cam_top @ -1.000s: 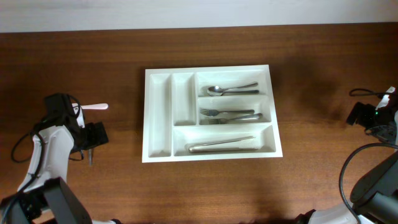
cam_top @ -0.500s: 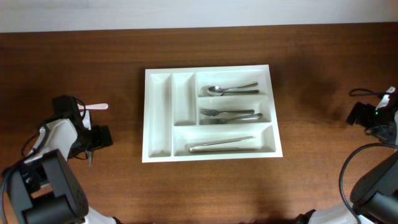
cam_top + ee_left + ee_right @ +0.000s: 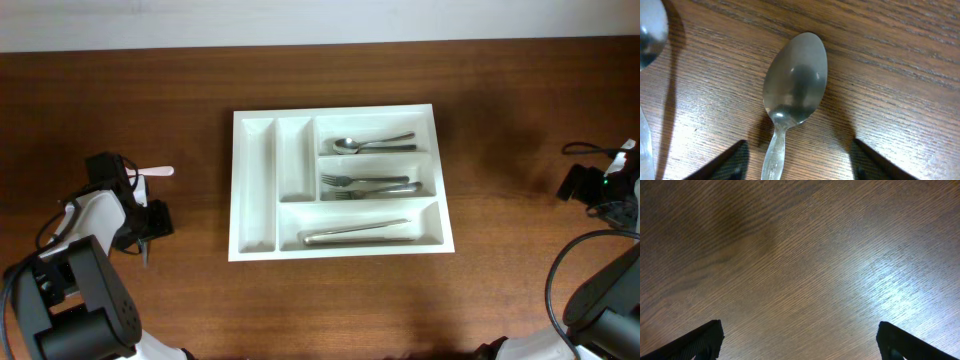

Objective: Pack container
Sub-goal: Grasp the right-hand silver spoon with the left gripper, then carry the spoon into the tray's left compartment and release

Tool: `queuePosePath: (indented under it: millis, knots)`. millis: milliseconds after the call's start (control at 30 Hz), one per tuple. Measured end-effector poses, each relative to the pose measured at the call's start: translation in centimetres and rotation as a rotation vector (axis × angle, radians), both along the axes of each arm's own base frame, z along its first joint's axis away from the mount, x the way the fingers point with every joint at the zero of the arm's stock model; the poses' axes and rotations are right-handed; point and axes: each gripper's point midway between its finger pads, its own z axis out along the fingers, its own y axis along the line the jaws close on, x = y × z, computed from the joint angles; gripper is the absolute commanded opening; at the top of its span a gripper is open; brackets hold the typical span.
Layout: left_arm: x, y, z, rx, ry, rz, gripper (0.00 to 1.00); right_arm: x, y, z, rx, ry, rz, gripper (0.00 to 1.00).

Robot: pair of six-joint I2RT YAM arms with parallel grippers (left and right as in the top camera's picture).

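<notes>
Left wrist shows you the left gripper [image 3: 799, 150] spread astride a spoon [image 3: 795, 80]; it has dropped toward the table top. Fingers of your right gripper [image 3: 799, 330] stand apart too.

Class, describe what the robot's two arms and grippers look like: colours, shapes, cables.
The left arm has white links, black joints and a looping black cable. The right arm is mostly black, with black cables. The left fingertips and right fingertips are dark wedges.

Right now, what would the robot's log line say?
left gripper: open, straddling silver metal spoon on wooden table | right gripper: open above table | white plastic cutlery tray: narrow compartments empty
</notes>
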Motion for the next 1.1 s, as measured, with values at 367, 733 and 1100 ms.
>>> queuePosePath:
  millis: [367,733,1100]
  knots:
    - [0.0,0.0,-0.1,0.001,0.003,-0.002,0.11,0.0,0.0,0.0,0.0,0.0,0.0,0.99]
    - [-0.4,-0.1,0.3,-0.013,0.039,-0.002,0.02,0.0,0.0,0.0,0.0,0.0,0.0,0.99]
    - [4.7,0.2,7.3,0.017,-0.05,-0.041,0.02,0.0,0.0,0.0,0.0,0.0,0.0,0.99]
